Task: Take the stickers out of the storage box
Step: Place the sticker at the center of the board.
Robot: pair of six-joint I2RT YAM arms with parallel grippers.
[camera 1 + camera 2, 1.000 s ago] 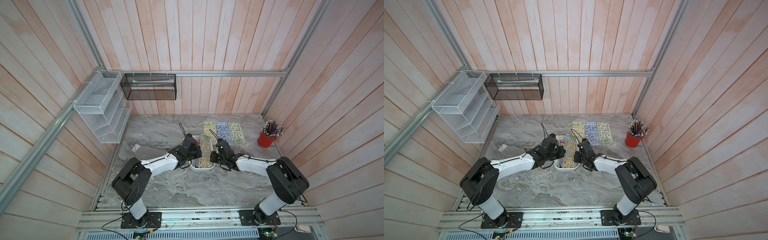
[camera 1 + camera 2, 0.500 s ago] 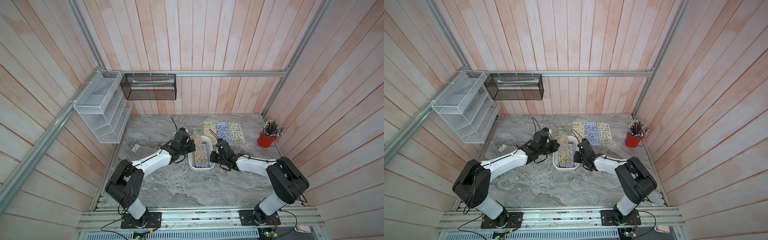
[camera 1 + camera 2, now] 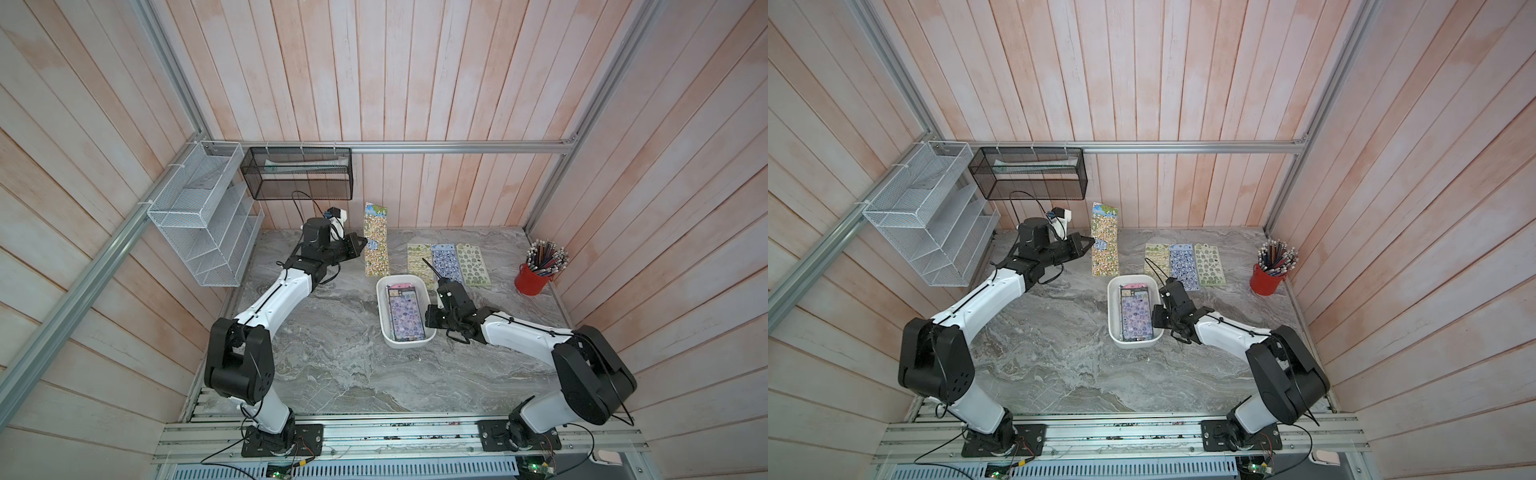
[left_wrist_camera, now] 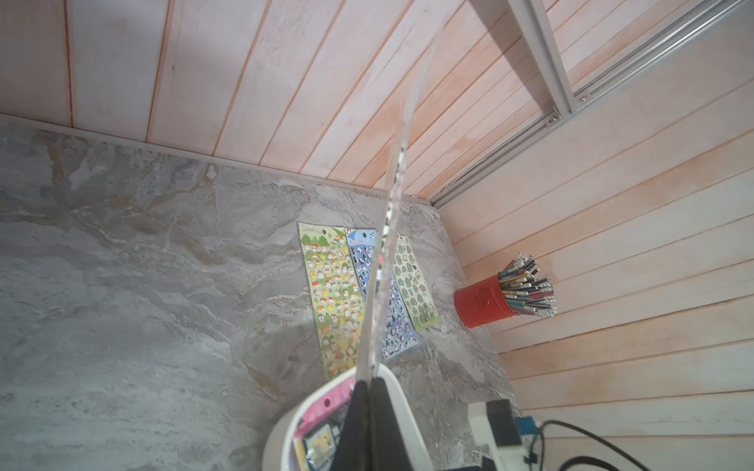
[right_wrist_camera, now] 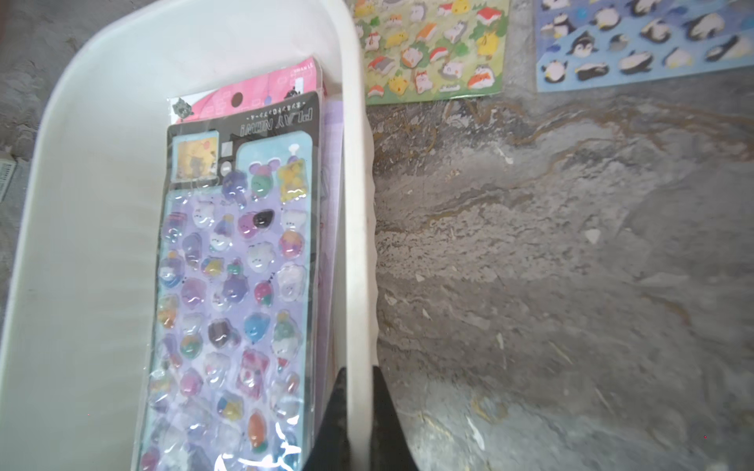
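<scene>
In both top views, your widest open room is the grey marble-patterned bench (image 3: 332,365), bare across its near half and along the left arm's side. Wooden plank walls (image 3: 415,83) close it on three sides. A white wire-mesh rack (image 3: 199,220) and a black mesh basket (image 3: 297,174) hang on the walls at the far left corner.

The storage box (image 3: 382,316), a shallow white plastic tub with rounded corners, sits near the bench's middle, its long side pointing at the back wall. The stickers (image 3: 405,316) inside it lie against the wall nearer the right arm. On top is a purple sheet (image 5: 236,285) of puffy cartoon figures with a black border, and a pink sheet (image 5: 261,87) shows beneath it. The tub's other side is bare white floor.

The held sheet (image 3: 375,241), a long thin yellowish strip with a blue patch in a glossy clear sleeve, is out of the tub and raised past its far end. Your left end effector (image 3: 362,245) is pinched together on its long edge about halfway along. The left wrist view shows the strip edge-on and bowed.

A yellow-green sheet (image 3: 419,259), a blue sheet (image 3: 444,266) and a pale green sheet (image 3: 473,266) lie flat side by side just beyond the tub's far right corner. They sit between it and the red cup of pencils (image 3: 532,282).

Your right end effector (image 3: 429,323) is clamped on the tub's right wall toward its near end, with one finger inside and one outside.
</scene>
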